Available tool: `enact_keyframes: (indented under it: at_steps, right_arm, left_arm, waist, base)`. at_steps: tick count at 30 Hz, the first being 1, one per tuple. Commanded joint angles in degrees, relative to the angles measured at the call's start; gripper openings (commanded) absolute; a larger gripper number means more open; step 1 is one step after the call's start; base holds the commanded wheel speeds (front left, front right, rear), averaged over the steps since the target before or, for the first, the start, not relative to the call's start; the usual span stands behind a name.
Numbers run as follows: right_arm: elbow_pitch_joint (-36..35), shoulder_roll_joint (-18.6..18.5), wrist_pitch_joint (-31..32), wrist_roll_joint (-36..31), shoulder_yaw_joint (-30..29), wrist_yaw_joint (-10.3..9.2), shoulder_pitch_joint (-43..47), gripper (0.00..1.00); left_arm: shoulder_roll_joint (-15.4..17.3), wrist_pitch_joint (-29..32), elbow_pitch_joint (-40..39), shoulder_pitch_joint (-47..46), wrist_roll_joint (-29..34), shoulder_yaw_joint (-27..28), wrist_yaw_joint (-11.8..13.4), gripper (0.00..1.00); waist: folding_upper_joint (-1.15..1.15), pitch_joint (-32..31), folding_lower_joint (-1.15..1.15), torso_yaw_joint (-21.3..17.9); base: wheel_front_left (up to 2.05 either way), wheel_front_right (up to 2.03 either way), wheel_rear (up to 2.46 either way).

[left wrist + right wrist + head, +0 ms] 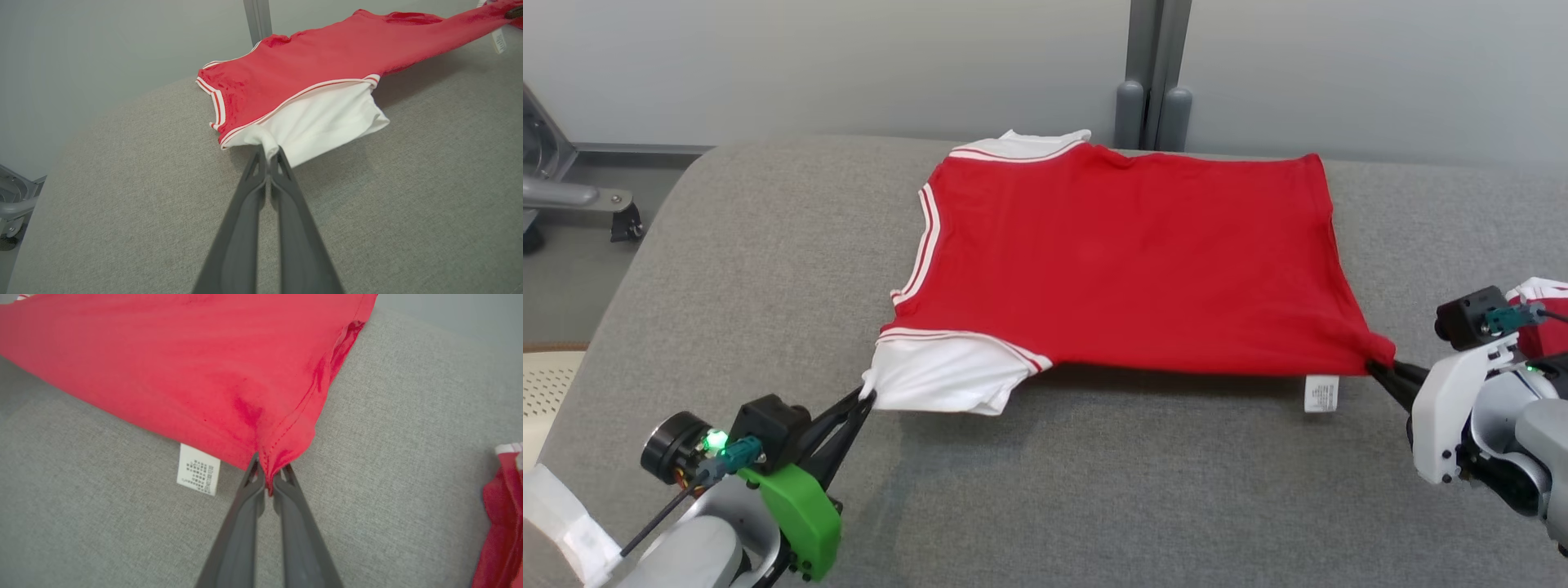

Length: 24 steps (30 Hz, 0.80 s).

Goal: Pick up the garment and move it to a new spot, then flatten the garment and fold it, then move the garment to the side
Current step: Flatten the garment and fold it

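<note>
Both grippers [867, 395] [1372, 369] pinch the red garment's [1127, 261] corners.

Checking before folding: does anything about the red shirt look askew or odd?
The red shirt with white sleeves is held at its near corners by the left gripper and right gripper; its white care label sticks out past the near edge.
</note>
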Motion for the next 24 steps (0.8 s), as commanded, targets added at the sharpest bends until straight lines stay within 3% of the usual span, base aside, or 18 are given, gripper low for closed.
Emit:
enact_keyframes:
  at_steps: [1, 7, 13, 18, 24]
  right_arm:
    - [-0.78, -0.92, 0.87, 0.87, 0.59, -0.12, 1.52, 0.00]
    - [-8.09, -5.81, 6.66, 5.87, 3.52, -0.12, 5.82, 0.00]
    - [-15.97, -10.79, 11.76, 8.22, 4.82, -0.12, 8.07, 0.00]
    - [-18.64, -12.07, 14.06, 9.30, 3.17, -0.12, 6.34, 0.00]
    - [-17.36, -10.84, 17.58, 8.53, 1.10, -0.12, 2.76, 0.00]
  left_arm:
    - [1.62, 0.73, -1.06, 1.79, -0.17, -0.27, 0.18, 0.00]
    - [8.75, 5.60, -10.42, 6.69, -0.68, -2.00, 0.18, 0.00]
    - [13.82, 10.27, -19.31, 9.83, -1.77, -2.80, 0.65, 0.00]
    - [14.63, 11.53, -22.16, 7.58, -0.19, -2.19, 2.23, 0.00]
    - [12.01, 12.48, -19.21, 2.11, 2.43, -2.39, 2.18, 0.00]
  waist:
    - [0.00, -1.77, 0.00, 0.47]
    - [0.00, -2.88, 0.00, 0.57]
    - [0.00, -2.67, 0.00, 0.58]
    - [0.00, -1.23, 0.00, -0.08]
    - [0.00, 1.93, 0.00, -0.94]
  base:
    - [0.00, 0.00, 0.00]
    - [0.00, 0.00, 0.00]
    - [0.00, 0.00, 0.00]
    - [0.00, 0.00, 0.00]
    - [0.00, 0.00, 0.00]
